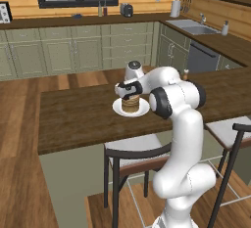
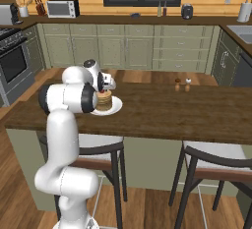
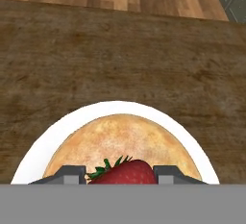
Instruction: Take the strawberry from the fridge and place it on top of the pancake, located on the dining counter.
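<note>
My gripper (image 3: 120,176) is shut on the strawberry (image 3: 126,171), a small red berry with green leaves held between the two dark fingertips. Right under it lies the pancake (image 3: 120,141), a tan-brown stack on a round white plate (image 3: 57,131). From the left base view the gripper (image 1: 128,91) hovers just over the pancake (image 1: 130,104) on the dining counter (image 1: 78,119). The right base view shows the strawberry (image 2: 102,91) as a red speck above the pancake (image 2: 103,101) and its plate (image 2: 114,107). The fridge is out of view.
Two stools (image 1: 135,151) (image 2: 216,161) stand at the near side of the dining counter (image 2: 172,110). Two small shakers (image 2: 182,84) sit at its far edge. Pale green cabinets, a sink (image 1: 193,26) and a stove (image 2: 12,61) line the back walls.
</note>
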### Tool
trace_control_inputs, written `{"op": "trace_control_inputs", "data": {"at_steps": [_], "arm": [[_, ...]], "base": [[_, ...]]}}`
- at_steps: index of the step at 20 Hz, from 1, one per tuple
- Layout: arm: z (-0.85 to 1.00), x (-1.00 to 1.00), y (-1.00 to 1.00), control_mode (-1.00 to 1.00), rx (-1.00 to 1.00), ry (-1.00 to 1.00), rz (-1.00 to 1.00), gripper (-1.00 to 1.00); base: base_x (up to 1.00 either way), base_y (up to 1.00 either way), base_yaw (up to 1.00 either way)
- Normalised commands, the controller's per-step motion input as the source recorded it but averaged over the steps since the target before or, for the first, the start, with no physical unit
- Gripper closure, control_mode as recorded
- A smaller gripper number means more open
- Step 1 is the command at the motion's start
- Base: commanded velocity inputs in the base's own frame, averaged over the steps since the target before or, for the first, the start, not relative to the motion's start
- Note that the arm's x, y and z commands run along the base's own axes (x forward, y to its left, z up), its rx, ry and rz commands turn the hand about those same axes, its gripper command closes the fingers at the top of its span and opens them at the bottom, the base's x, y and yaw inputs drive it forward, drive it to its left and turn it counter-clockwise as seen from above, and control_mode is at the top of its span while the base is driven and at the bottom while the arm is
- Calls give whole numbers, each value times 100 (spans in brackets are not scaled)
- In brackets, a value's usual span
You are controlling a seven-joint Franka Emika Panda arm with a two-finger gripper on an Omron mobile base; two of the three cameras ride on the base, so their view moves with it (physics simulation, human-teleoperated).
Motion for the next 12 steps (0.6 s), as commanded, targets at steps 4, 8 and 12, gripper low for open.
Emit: {"op": "trace_control_inputs", "data": {"at_steps": [4,8,12], "arm": [[-4,0,0,-100,0,0,0,-100],[0,0,0,-100,0,0,0,-100],[2,0,-2,-100,0,0,0,-100]], "base": [[0,0,0],[0,0,0],[0,0,0]]}}
